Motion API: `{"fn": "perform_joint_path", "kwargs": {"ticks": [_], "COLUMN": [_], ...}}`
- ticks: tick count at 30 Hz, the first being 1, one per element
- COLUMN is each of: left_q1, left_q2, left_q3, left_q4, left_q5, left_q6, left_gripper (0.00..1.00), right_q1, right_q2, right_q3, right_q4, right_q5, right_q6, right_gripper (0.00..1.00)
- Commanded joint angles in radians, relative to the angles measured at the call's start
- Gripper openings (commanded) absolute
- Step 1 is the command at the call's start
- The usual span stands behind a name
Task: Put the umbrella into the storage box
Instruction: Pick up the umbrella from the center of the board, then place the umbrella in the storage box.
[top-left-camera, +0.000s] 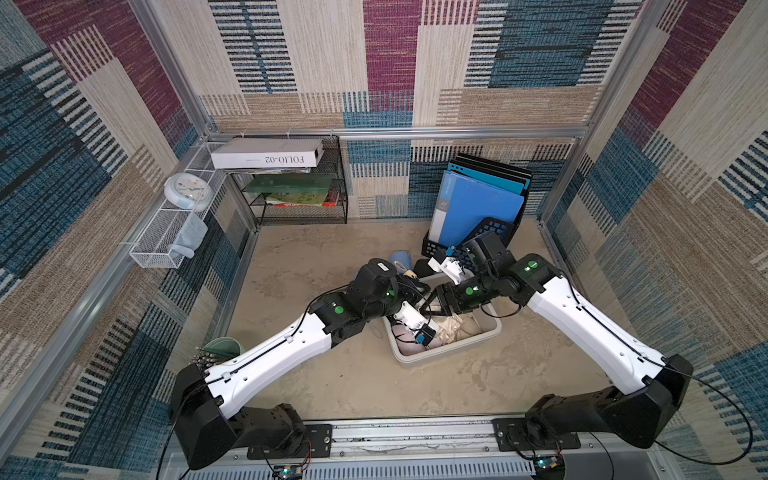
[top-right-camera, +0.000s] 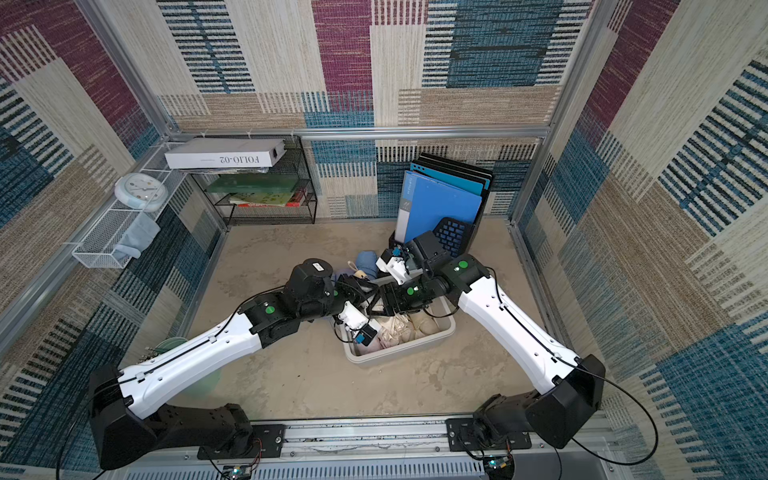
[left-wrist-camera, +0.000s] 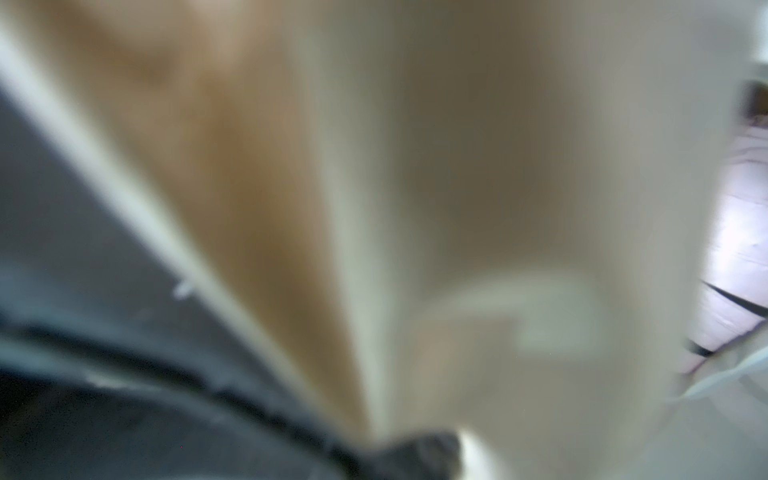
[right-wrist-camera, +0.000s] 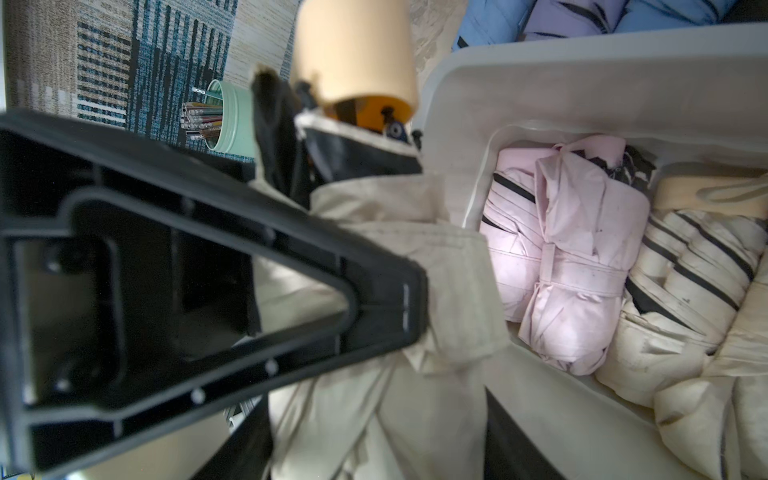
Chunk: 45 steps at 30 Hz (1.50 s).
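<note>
The umbrella (right-wrist-camera: 382, 208) is folded beige fabric with a tan handle (right-wrist-camera: 357, 54), hanging over the back left part of the off-white storage box (top-left-camera: 453, 347) (top-right-camera: 403, 351) (right-wrist-camera: 582, 66). Both grippers meet above that box. My left gripper (top-left-camera: 417, 297) is shut on the umbrella; its black triangular finger (right-wrist-camera: 386, 303) presses across the fabric. My right gripper (top-left-camera: 430, 305) (right-wrist-camera: 374, 436) is closing its dark fingers on both sides of the same fabric. In both top views the arms hide most of the umbrella. The left wrist view is filled by blurred beige cloth (left-wrist-camera: 457, 208).
The box holds a pink umbrella (right-wrist-camera: 573, 266) and a cream striped one (right-wrist-camera: 685, 282). A blue umbrella (top-left-camera: 401, 257) lies behind it. A black lattice holder with blue folders (top-left-camera: 478, 203) stands back right, a mesh shelf (top-left-camera: 299, 191) back left, a green pencil cup (top-left-camera: 222, 347) front left.
</note>
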Motion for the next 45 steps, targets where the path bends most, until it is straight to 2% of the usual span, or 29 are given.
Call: {"fn": "perform_joint_path", "kwargs": {"ticks": [1, 2, 3, 7, 8, 9, 14, 23, 26, 29, 31, 34, 36, 40, 42, 45], "left_q1": [0.000, -0.001, 0.000, 0.001, 0.001, 0.001, 0.007, 0.009, 0.017, 0.018, 0.018, 0.018, 0.019, 0.025, 0.034, 0.053], "left_q2": [-0.011, -0.012, -0.016, -0.032, -0.041, -0.052, -0.140, -0.314, -0.353, -0.389, -0.411, -0.437, -0.447, -0.448, -0.428, -0.367], "left_q3": [0.002, -0.002, -0.005, -0.024, -0.031, -0.040, -0.116, -0.291, -0.312, -0.308, -0.308, -0.308, -0.308, -0.340, -0.358, -0.366], "left_q4": [0.210, 0.215, 0.224, 0.246, 0.251, 0.250, 0.240, 0.234, 0.242, 0.182, 0.138, 0.010, -0.101, -0.192, -0.181, -0.142], "left_q5": [-0.009, -0.014, -0.018, -0.030, -0.029, -0.025, -0.005, -0.004, -0.053, -0.110, -0.179, -0.343, -0.410, -0.384, -0.336, -0.245], "left_q6": [-0.047, -0.051, -0.059, -0.125, -0.146, -0.175, -0.300, -0.570, -0.812, -1.137, -1.399, -1.813, -2.074, -2.449, -2.574, -2.682], "left_gripper": [0.00, 0.02, 0.09, 0.64, 0.97, 0.99, 0.99, 1.00, 0.99, 0.99, 0.99, 0.99, 0.94, 0.87, 0.87, 0.87], "right_q1": [0.005, 0.005, 0.005, 0.005, 0.004, 0.004, -0.012, -0.033, -0.033, -0.026, -0.012, 0.019, 0.037, 0.068, 0.082, 0.098], "right_q2": [-0.009, -0.016, -0.022, -0.047, -0.053, -0.060, -0.102, -0.149, -0.152, -0.149, -0.141, -0.125, -0.117, -0.089, -0.073, -0.048], "right_q3": [-0.011, -0.016, -0.022, -0.046, -0.051, -0.060, -0.116, -0.184, -0.201, -0.234, -0.252, -0.279, -0.305, -0.343, -0.360, -0.387], "right_q4": [0.064, 0.073, 0.085, 0.134, 0.143, 0.152, 0.196, 0.262, 0.254, 0.263, 0.287, 0.327, 0.370, 0.427, 0.448, 0.495], "right_q5": [-0.067, -0.067, -0.066, -0.040, -0.030, -0.020, 0.060, 0.183, 0.214, 0.228, 0.238, 0.261, 0.269, 0.265, 0.265, 0.265], "right_q6": [0.035, 0.040, 0.048, 0.088, 0.095, 0.103, 0.157, 0.236, 0.244, 0.258, 0.266, 0.282, 0.295, 0.306, 0.304, 0.303], "right_gripper": [0.49, 0.46, 0.44, 0.37, 0.36, 0.35, 0.30, 0.30, 0.29, 0.29, 0.29, 0.29, 0.30, 0.29, 0.29, 0.29]}}
